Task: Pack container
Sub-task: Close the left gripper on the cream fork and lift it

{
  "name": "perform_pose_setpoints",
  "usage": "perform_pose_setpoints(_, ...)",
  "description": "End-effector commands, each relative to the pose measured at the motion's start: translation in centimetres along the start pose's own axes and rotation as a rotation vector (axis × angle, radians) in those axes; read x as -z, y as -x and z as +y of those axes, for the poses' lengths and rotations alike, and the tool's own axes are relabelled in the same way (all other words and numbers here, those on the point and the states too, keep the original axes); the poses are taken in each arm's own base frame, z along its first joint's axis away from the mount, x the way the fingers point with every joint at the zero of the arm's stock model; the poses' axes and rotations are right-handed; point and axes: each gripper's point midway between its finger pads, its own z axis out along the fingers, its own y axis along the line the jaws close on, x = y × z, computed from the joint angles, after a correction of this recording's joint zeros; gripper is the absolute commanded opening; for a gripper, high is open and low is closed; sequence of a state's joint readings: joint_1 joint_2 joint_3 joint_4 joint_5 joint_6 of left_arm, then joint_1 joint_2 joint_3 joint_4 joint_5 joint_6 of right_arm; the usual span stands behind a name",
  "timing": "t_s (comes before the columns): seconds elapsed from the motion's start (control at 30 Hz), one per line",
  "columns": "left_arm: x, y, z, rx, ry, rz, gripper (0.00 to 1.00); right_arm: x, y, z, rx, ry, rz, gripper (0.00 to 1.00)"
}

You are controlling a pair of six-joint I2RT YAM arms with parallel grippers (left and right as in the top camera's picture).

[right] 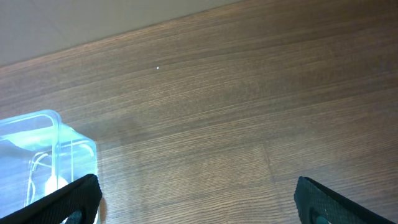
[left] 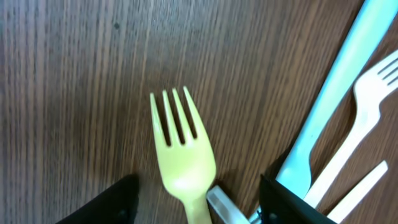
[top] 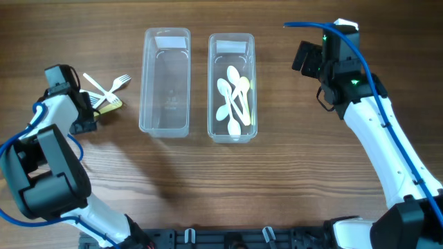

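Observation:
Two clear containers stand side by side. The left container (top: 166, 124) is empty. The right container (top: 232, 131) holds several white spoons (top: 233, 93). A few forks (top: 104, 90) lie on the table at the far left. In the left wrist view a yellow-green fork (left: 180, 155) lies between the open fingers of my left gripper (left: 199, 208), tines pointing away. White forks (left: 357, 134) and a light blue handle (left: 329, 93) lie beside it. My left gripper (top: 95, 111) is low over the forks. My right gripper (top: 304, 59) is open and empty, right of the spoon container (right: 43, 155).
The table is wood-grain brown. The end of a white handle lies by the yellow-green fork's neck. The right wrist view shows bare wood between the open fingers (right: 199, 199) and the table's far edge at the top.

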State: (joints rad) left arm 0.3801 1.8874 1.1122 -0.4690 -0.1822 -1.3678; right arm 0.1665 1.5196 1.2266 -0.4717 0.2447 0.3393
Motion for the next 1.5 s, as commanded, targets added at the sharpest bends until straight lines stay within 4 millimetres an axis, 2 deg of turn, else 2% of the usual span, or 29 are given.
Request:
perform_pose_setpoints(0.0, -2.3, 0.7, 2.7, 0.022, 0.09, -0.001, 0.61, 0.0, 0.4, -0.4, -0.005, -0.017, -0.011, 1.0)
perform_pose_setpoints(0.13, -2.6, 0.3, 3.2, 0.02, 0.11, 0.022, 0.61, 0.0, 0.4, -0.4, -0.005, -0.017, -0.011, 1.0)
perform_pose_setpoints(0.27, -4.2, -0.7, 4.6, 0.012, 0.167, 0.056, 0.56, 0.0, 0.4, -0.4, -0.005, -0.017, -0.011, 1.0)
perform_pose_setpoints(0.37, -5.0, -0.9, 5.1, 0.009, 0.185, 0.06, 0.46, 0.0, 0.4, -0.4, -0.005, -0.017, -0.011, 1.0)
perform_pose_setpoints(0.4, -5.2, -1.0, 5.2, 0.008, 0.19, 0.06, 0.46, 0.0, 0.4, -0.4, -0.005, -0.017, -0.011, 1.0)
perform_pose_setpoints(0.53, -5.3, -1.0, 5.1, 0.008, 0.185, 0.059, 0.47, 0.0, 0.4, -0.4, -0.005, -0.017, -0.011, 1.0)
perform_pose_setpoints(0.57, -5.3, -1.0, 5.2, 0.005, 0.186, 0.059, 0.44, 0.0, 0.4, -0.4, -0.005, -0.017, -0.011, 1.0)
perform_pose_setpoints(0.63, -5.4, -1.1, 5.6, 0.002, 0.204, 0.063, 0.32, 0.0, 0.4, -0.4, -0.005, -0.017, -0.011, 1.0)
perform_pose_setpoints(0.67, -5.3, -1.1, 5.8, 0.0, 0.21, 0.063, 0.3, 0.0, 0.4, -0.4, -0.005, -0.017, -0.011, 1.0)
perform_pose_setpoints(0.83, -5.2, -1.1, 6.1, -0.001, 0.222, 0.066, 0.25, 0.0, 0.4, -0.4, -0.005, -0.017, -0.011, 1.0)
perform_pose_setpoints(0.93, -4.7, -1.2, 5.5, 0.005, 0.201, 0.081, 0.23, 0.0, 0.4, -0.4, -0.005, -0.017, -0.011, 1.0)
perform_pose_setpoints(1.0, -3.5, -0.6, 4.7, 0.015, 0.171, 0.075, 0.23, 0.0, 0.4, -0.4, -0.005, -0.017, -0.011, 1.0)
perform_pose_setpoints(1.1, -0.1, 1.0, 2.7, 0.047, 0.081, 0.055, 0.23, 0.0, 0.4, -0.4, -0.005, -0.017, -0.011, 1.0)
perform_pose_setpoints(1.23, 5.8, 2.6, 0.4, 0.067, -0.057, 0.026, 0.04, 0.0, 0.4, -0.4, -0.005, -0.017, -0.011, 1.0)
perform_pose_setpoints(1.37, 10.3, 3.6, -0.8, 0.058, -0.169, 0.005, 0.04, 0.0, 0.4, -0.4, -0.005, -0.017, -0.011, 1.0)
perform_pose_setpoints(1.43, 11.7, 3.9, -1.3, 0.045, -0.212, -0.005, 0.04, 0.0, 0.4, -0.4, -0.005, -0.017, -0.011, 0.99)
perform_pose_setpoints(1.47, 12.3, 4.0, -1.3, -0.018, -0.225, -0.013, 0.3, 0.0, 0.4, -0.4, -0.005, -0.017, -0.011, 1.0)
